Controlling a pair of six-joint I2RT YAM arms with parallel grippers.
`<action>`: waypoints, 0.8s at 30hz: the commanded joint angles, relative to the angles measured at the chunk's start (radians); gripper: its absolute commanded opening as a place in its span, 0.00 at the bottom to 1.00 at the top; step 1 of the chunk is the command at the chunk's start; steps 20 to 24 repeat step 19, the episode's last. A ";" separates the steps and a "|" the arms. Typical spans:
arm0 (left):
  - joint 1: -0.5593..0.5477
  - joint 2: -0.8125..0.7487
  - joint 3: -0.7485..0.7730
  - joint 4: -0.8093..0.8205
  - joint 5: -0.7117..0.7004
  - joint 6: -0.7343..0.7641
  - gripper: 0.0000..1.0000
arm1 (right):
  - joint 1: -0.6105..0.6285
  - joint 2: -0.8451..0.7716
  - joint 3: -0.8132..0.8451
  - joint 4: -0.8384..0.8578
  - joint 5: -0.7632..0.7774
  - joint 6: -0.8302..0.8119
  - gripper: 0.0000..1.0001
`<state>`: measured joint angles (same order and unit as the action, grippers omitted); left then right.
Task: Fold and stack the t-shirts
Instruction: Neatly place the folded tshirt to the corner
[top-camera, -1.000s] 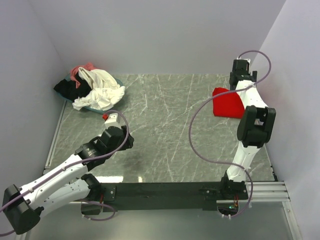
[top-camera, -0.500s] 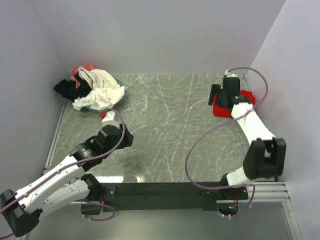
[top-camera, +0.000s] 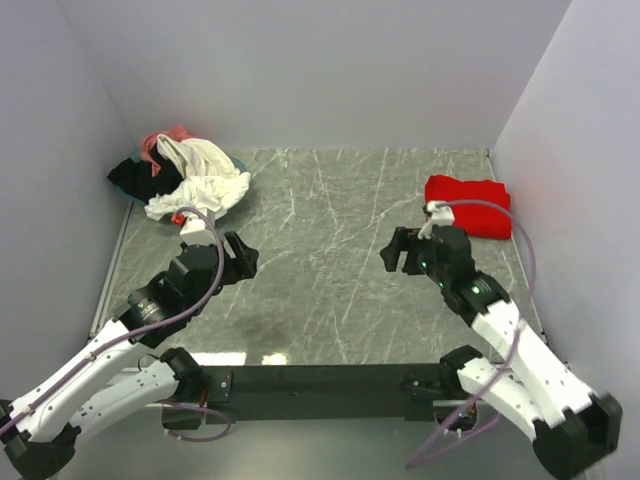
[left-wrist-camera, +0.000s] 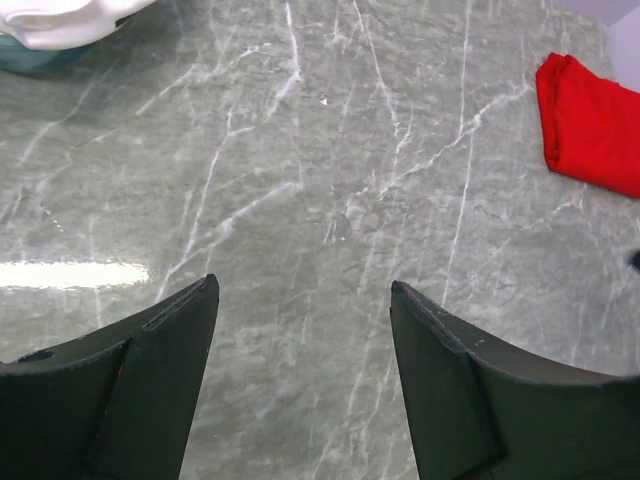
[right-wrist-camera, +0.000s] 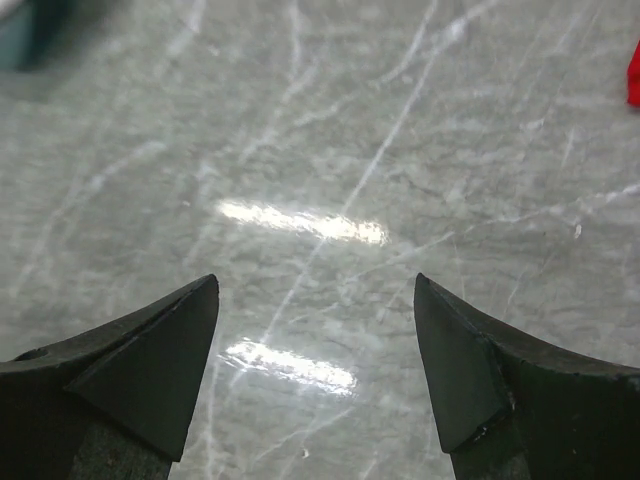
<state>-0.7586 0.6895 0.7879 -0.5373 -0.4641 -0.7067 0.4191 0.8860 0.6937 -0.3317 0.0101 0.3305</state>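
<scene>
A folded bright red t-shirt (top-camera: 467, 206) lies at the back right of the table; the left wrist view shows it (left-wrist-camera: 590, 124) far right, and the right wrist view catches only its edge (right-wrist-camera: 634, 78). Cream-white (top-camera: 202, 181), black (top-camera: 130, 179) and pink (top-camera: 162, 140) t-shirts sit crumpled in a heap at the back left. My left gripper (top-camera: 243, 256) (left-wrist-camera: 303, 290) hangs open over bare marble, just in front of that heap. Near the table's middle right, my right gripper (top-camera: 398, 252) (right-wrist-camera: 316, 285) is open and holds nothing.
A teal-rimmed tray (top-camera: 238, 168) (left-wrist-camera: 35, 55) sits under the heap of shirts. Grey walls close in the left, back and right sides. A black rail (top-camera: 320, 380) with both arm bases runs along the near edge.
The right arm has swung away from the red t-shirt, forward and left toward the table's middle. The left arm has risen, and its jaws have spread wider.
</scene>
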 joint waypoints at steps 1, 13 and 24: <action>0.004 -0.011 0.034 -0.012 -0.045 0.030 0.76 | 0.007 -0.203 -0.029 0.037 -0.007 0.038 0.85; 0.004 -0.048 0.025 -0.013 -0.031 0.046 0.77 | 0.009 -0.335 -0.059 -0.040 0.036 0.013 0.88; 0.004 -0.053 0.028 -0.032 -0.051 0.030 0.79 | 0.007 -0.341 -0.060 -0.046 0.037 0.013 0.88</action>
